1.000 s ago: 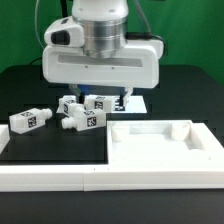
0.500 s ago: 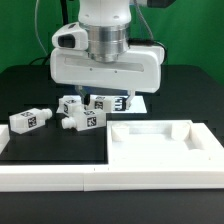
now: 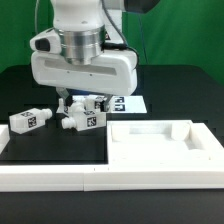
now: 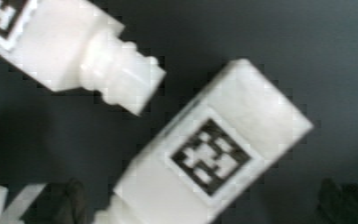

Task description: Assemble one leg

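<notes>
Several white legs with black-and-white tags lie on the black table. In the exterior view one leg (image 3: pixel 30 119) lies apart at the left, one (image 3: pixel 82 122) lies in front of the cluster, and two more (image 3: pixel 98 102) sit under the hand. My gripper (image 3: pixel 82 97) hangs low over this cluster. In the wrist view a tagged leg (image 4: pixel 220 150) lies slantwise with its end between my dark fingertips (image 4: pixel 60 200), which stand apart from it. My gripper (image 4: pixel 202 205) is open. Another leg (image 4: pixel 78 50) shows its ribbed round peg beside it.
The marker board (image 3: pixel 133 103) lies just behind the cluster at the exterior view's right. The big white square panel with a raised rim (image 3: pixel 160 150) lies at the front right. A long white rail (image 3: pixel 60 178) runs along the front edge.
The arm has moved toward the exterior view's left, from over the marker board side to over the cluster of legs. The legs have not moved.
</notes>
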